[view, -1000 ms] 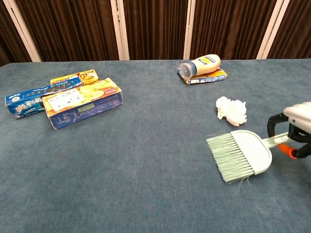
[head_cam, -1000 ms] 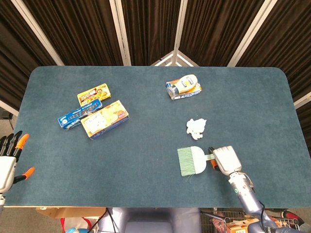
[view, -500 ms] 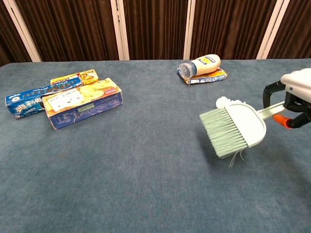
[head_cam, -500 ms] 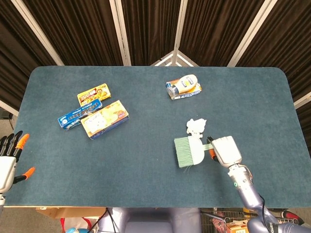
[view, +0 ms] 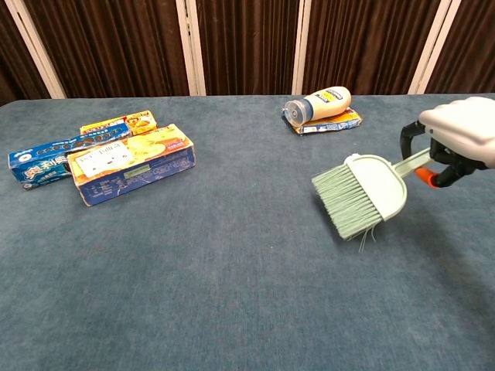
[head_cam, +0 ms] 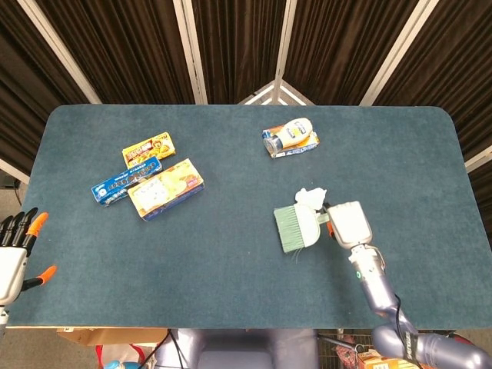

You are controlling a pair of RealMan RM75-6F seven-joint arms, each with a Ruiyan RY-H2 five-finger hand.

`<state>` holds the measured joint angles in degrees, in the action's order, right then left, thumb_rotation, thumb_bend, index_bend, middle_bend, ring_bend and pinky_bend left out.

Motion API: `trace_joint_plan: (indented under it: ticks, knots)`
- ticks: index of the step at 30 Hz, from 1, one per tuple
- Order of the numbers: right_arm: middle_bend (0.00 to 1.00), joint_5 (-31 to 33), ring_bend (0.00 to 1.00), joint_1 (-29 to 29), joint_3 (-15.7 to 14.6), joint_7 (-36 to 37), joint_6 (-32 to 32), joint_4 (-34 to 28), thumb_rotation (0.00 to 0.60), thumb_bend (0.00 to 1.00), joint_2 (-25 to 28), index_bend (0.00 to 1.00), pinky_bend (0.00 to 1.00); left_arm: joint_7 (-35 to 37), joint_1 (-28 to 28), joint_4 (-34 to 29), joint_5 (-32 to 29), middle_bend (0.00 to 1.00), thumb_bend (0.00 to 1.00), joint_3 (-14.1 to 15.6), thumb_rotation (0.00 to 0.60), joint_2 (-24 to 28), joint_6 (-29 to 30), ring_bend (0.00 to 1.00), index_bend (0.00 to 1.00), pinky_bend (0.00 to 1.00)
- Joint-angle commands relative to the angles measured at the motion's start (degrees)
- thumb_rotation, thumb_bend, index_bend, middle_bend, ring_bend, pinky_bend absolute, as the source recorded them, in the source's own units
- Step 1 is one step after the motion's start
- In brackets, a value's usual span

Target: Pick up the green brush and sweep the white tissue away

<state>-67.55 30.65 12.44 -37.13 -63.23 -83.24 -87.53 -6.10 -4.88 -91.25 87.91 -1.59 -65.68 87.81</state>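
Green brush (head_cam: 298,227) (view: 360,195): being gripped by its handle in right hand (head_cam: 348,223) (view: 455,136), fingers curling around the handle, bristles fanning toward the table's left edge; lifting clear of the cloth in the chest view, head tilting down. White tissue (head_cam: 310,197): lying on blue table (head_cam: 231,254) right of centre, peeking out just beyond the brush head on its far side in the head view; hiding behind the brush in the chest view; touching or apart, cannot tell. Left hand (head_cam: 15,250): hanging off the near left corner, fingers spreading apart, holding nothing. Mayonnaise bottle (head_cam: 289,134) (view: 317,104): lying on its side atop a flat packet (head_cam: 295,147) (view: 329,124), toward the far edge, right of centre. Yellow box (head_cam: 166,187) (view: 130,165), blue biscuit box (head_cam: 123,181) (view: 62,156) and small yellow-red box (head_cam: 148,149) (view: 119,124): clustering together on the left half, touching or nearly so.
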Motion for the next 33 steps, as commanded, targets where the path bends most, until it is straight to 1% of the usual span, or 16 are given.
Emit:
trace_joint_plan:
  ticks: [1, 7, 11, 17, 21, 24, 26, 33]
  knots:
    - [1.00, 2.17, 1.00, 2.11, 1.71, -1.04, 1.00, 3.52, 0.600, 0.52, -2.22, 0.82, 0.95, 0.16, -0.05, -0.06, -0.16, 0.00, 0.09, -0.04, 0.600, 0.09, -0.23, 0.00, 0.00, 0.00]
    - [1.00, 2.75, 1.00, 4.47, 3.20, -1.36, 1.61, 8.23, 0.600, 0.52, -3.18, 0.83, 0.95, 0.57, -0.21, -0.29, -0.21, 0.00, 0.09, -0.02, 0.600, 0.23, -0.70, 0.00, 0.00, 0.00]
    - [1.00, 3.50, 1.00, 5.61, 3.86, -1.87, 2.36, 12.38, 0.600, 0.52, -2.77, 0.83, 0.95, 0.71, -0.25, -0.47, -0.29, 0.00, 0.09, -0.03, 0.600, 0.35, -0.90, 0.00, 0.00, 0.00]
    - [1.00, 4.90, 1.00, 5.62, 4.07, -2.48, 2.99, 16.62, 0.600, 0.52, -0.09, 0.83, 0.95, 0.95, -0.10, -0.92, -0.08, 0.00, 0.09, 0.01, 0.600, 0.70, -0.65, 0.00, 0.00, 0.00]
    - [1.00, 4.06, 1.00, 5.11, 3.53, -2.96, 2.13, 18.54, 0.600, 0.52, 3.01, 0.83, 0.95, 1.09, 0.00, -1.03, -0.01, 0.00, 0.09, -0.01, 0.600, 0.77, -0.46, 0.00, 0.00, 0.00]
    - [1.00, 3.73, 1.00, 4.65, 3.63, -3.23, 1.03, 18.77, 0.600, 0.52, 5.35, 0.83, 0.95, 0.89, -0.01, -1.08, 0.37, 0.00, 0.09, 0.00, 0.600, 0.74, -0.23, 0.00, 0.00, 0.00]
    - [1.00, 3.13, 1.00, 4.45, 3.91, -3.26, -0.13, 17.88, 0.600, 0.52, 7.10, 0.83, 0.95, 0.66, -0.02, -1.07, 0.63, 0.00, 0.09, 0.05, 0.600, 0.67, -0.15, 0.00, 0.00, 0.00]
    - [1.00, 0.28, 1.00, 4.63, 4.99, -2.59, -3.35, 10.15, 0.600, 0.52, 11.97, 0.83, 0.95, 0.07, -0.18, -0.96, 1.08, 0.00, 0.09, 0.12, 0.600, 0.37, -0.22, 0.00, 0.00, 0.00]
